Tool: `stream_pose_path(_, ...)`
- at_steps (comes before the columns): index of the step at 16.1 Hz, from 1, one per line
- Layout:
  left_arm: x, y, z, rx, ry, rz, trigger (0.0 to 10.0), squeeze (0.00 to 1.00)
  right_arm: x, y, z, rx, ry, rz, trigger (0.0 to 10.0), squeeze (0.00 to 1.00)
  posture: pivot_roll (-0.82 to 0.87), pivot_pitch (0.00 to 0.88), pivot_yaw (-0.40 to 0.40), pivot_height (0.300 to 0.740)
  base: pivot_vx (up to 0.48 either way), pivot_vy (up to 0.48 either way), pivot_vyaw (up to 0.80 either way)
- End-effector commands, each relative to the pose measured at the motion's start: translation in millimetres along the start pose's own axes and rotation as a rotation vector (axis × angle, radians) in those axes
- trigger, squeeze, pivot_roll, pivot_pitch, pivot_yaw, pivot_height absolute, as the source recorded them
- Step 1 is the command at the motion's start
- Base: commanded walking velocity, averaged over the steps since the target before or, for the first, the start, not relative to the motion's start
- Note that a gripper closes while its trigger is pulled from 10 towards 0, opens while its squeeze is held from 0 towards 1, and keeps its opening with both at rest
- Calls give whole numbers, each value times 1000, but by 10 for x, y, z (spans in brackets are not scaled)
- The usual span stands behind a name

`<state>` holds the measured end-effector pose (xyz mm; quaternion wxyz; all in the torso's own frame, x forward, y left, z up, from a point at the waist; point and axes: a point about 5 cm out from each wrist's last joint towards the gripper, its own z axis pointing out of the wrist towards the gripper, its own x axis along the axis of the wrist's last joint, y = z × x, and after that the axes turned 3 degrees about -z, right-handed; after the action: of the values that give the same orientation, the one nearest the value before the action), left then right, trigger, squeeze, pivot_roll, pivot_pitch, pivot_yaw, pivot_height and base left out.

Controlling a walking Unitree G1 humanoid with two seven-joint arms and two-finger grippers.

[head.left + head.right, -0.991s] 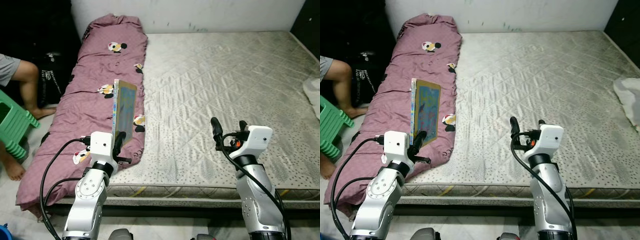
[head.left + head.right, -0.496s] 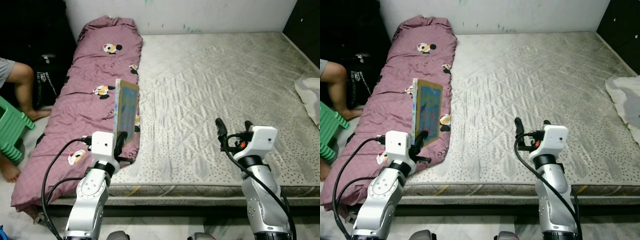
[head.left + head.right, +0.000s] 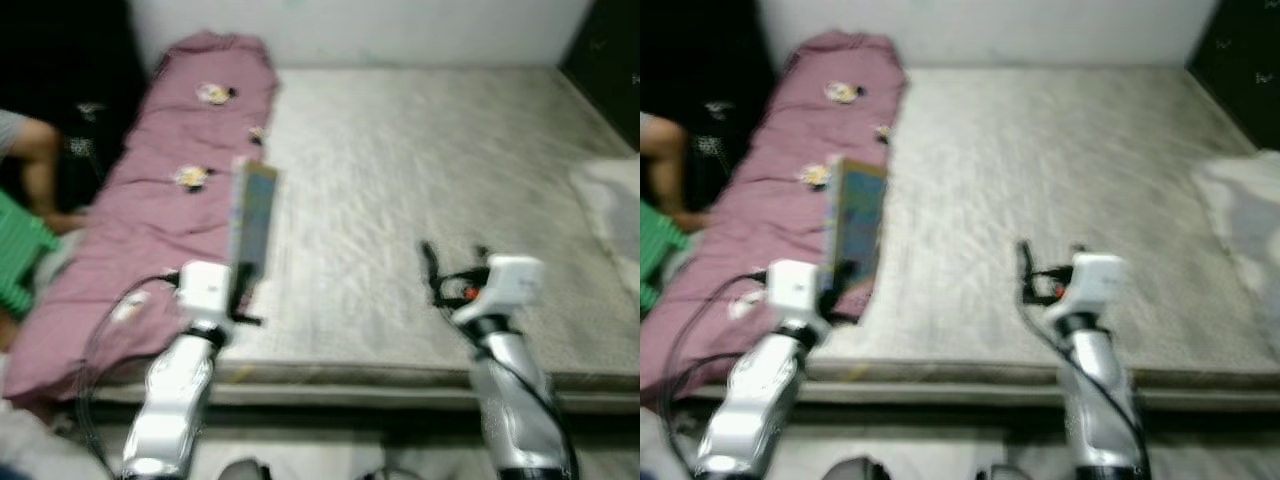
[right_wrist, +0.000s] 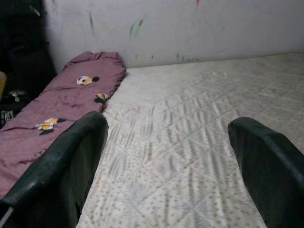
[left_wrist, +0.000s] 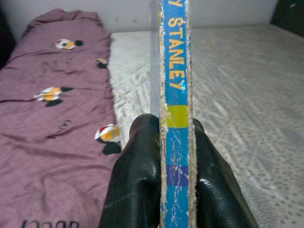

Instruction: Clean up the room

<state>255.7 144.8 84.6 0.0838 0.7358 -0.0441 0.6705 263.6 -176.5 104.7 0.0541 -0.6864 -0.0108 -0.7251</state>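
Bare grey mattress (image 3: 420, 180) is filling the frame, purple blanket (image 3: 150, 200) at its left.

Since a moment ago the picture is blurring and shifting, so I am walking. My left gripper (image 5: 164, 166) is clamping the book (image 5: 175, 95) upright at lower left; my right gripper (image 4: 166, 166) is hanging open, holding nothing.
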Motion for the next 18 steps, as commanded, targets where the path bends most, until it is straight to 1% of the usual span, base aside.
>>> stream_pose_path(1, 66, 63, 15, -16, 38, -9, 10000, 0, 29, 81, -21, -20, 6, -18, 10000, 0, -63, 78, 53, 740, 0, -364, 0)
stream_pose_path(8, 66, 68, 16, -19, 39, -10, 10000, 0, 26, 57, -14, -4, 6, -30, 10000, 0, -63, 81, 51, 740, 0, -363, 0)
stream_pose_path(10, 66, 71, 18, -20, 39, -7, 10000, 0, 28, 60, -12, -6, 8, -29, 10000, 0, -63, 82, 51, 740, 0, -349, 497)
stream_pose_path(13, 62, 63, 14, -19, 43, -23, 10000, 0, 22, 61, -9, -10, 5, -23, 10000, 0, -62, 82, 52, 740, 0, 0, 0)
stream_pose_path(16, 86, 90, 2, -70, 58, -36, 10000, 0, 23, 59, -9, -9, 5, -26, 10000, 0, -62, 82, 52, 740, 0, 0, 0)
stream_pose_path(17, 88, 112, -10, -88, 61, -54, 10000, 0, 26, 61, -6, -10, 6, -24, 10000, 0, -62, 84, 52, 740, 0, 0, 0)
stream_pose_path(18, 91, 116, -14, -95, 63, -59, 10000, 0, 27, 63, -5, -12, 7, -23, 10000, 0, -62, 84, 52, 740, 292, 0, 0)
